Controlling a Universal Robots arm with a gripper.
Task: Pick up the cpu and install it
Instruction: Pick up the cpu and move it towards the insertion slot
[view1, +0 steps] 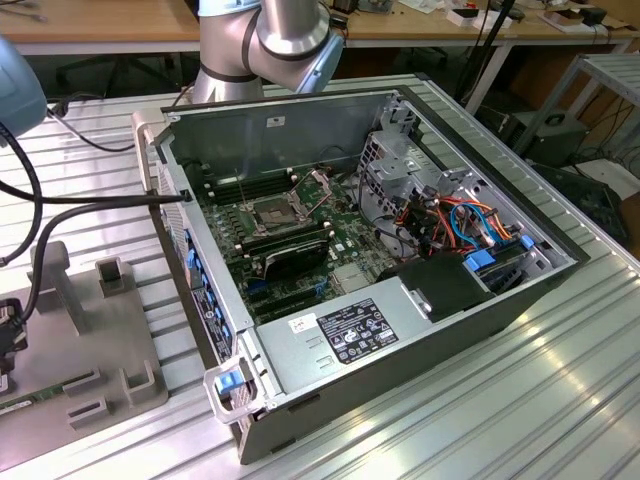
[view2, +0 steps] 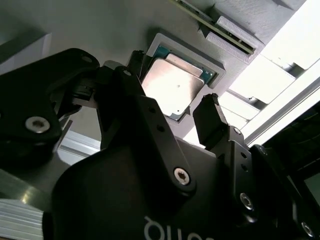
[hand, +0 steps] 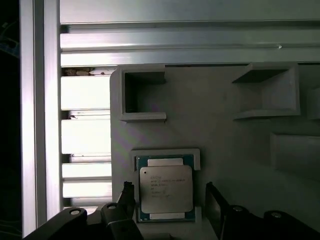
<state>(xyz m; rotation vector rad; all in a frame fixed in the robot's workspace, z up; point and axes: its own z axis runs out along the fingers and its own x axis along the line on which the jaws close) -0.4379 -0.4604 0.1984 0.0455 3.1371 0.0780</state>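
End effector (hand: 169, 190) astride the cpu (hand: 166, 186)

The open grey metal computer case (view1: 300, 130) and the flat grey plastic fixture plate (view1: 100, 340) are seen obliquely from above, from afar, in the exterior view. That plate is faced squarely, close up, in the first wrist view. It is seen obliquely past the black gripper (view2: 172, 80) in the second wrist view. The small square silvery cpu (hand: 166, 187) (view2: 172, 87) is shared by both wrist views.

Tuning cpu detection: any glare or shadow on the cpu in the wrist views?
Second wrist view: cpu has strong glare, its top washed out nearly white; table slats blow out white; gripper nearly black. First wrist view: cpu evenly lit, slats overexposed, grey holder dim.
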